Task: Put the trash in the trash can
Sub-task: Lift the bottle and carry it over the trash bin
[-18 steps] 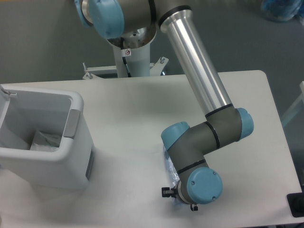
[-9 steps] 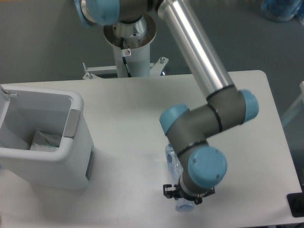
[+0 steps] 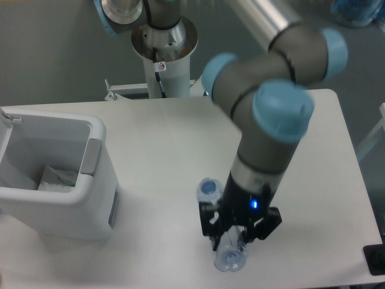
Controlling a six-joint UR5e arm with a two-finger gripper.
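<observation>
The gripper [image 3: 236, 238] hangs over the front part of the desk [image 3: 168, 144], right of the middle, with its 2 black fingers [image 3: 212, 224] closed on the clear plastic bottle [image 3: 224, 250]. The bottle runs through the grip at a slant: its blue cap [image 3: 209, 188] shows at the upper left of the fingers, and its round clear base shows below them, close to the desk's front edge. The base is lifted well clear of the desk. A small blue light glows on the gripper's body above the fingers.

The arm's wrist [image 3: 283, 114], grey with blue end caps, rises steeply above the gripper toward the desk's back edge, where the arm's pedestal [image 3: 163, 57] stands behind the desk.

The white trash can [image 3: 57, 174] stands at the desk's left edge, open at the top, with its grey panel [image 3: 92, 158] on the right-hand rim facing the gripper. The flat white packet [image 3: 59, 179] lies inside it, at the bottom. The bin and the bottle are well apart.
</observation>
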